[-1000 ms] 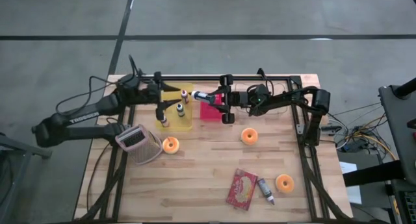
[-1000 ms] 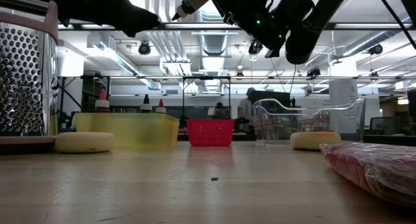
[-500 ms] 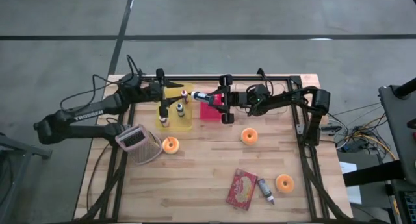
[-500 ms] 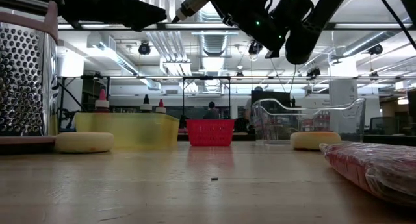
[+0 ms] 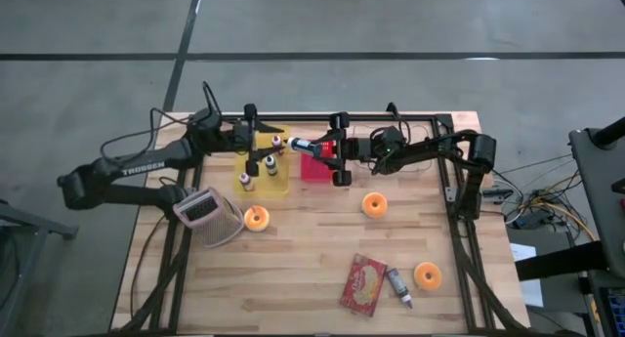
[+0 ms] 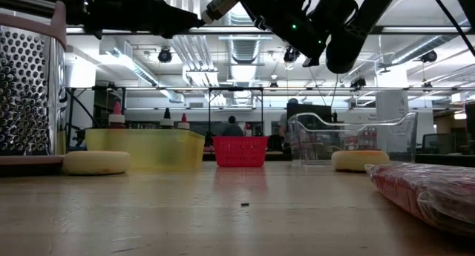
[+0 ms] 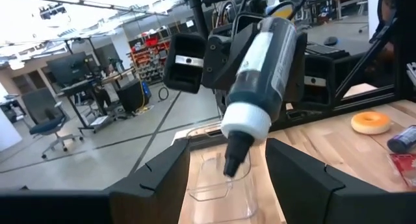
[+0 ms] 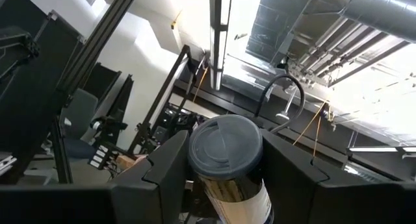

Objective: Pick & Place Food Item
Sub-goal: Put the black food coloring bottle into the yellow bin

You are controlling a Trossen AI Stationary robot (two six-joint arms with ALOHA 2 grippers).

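Note:
A dark squeeze bottle [image 7: 263, 68] with a white label, a white cap and a dark nozzle [image 7: 233, 160] hangs in the air over the table's far side, held by my right gripper [image 5: 320, 147]. It is above the gap between a yellow bin [image 5: 283, 186] of small bottles and a red basket [image 5: 317, 168]. My left gripper [image 5: 269, 142] is level and open. It faces the bottle from the left, with its fingers [image 7: 162, 178] on either side of the nozzle tip. Whether they touch it, I cannot tell. My right gripper pinches the bottle's labelled body [image 8: 239, 188] between its two fingers [image 8: 170, 165], one on each side. It comes from the table's right and slants upward. The bottle is lifted clear and tilted, round flat end [image 8: 225, 143] up, nozzle down toward my left gripper.
A metal grater [image 5: 207, 215] lies at the left. Three orange rings [image 5: 256, 217] [image 5: 373, 204] [image 5: 427, 274] lie on the wood, with a red packet [image 5: 363, 283] and a small tube [image 5: 400, 286] near the front. A clear tub [image 6: 349, 137] stands at the back right. A black frame [image 5: 391, 115] runs along the far edge.
My left gripper has moved toward the table's right, closing in on the nozzle of the bottle. My right gripper and the bottle have kept still.

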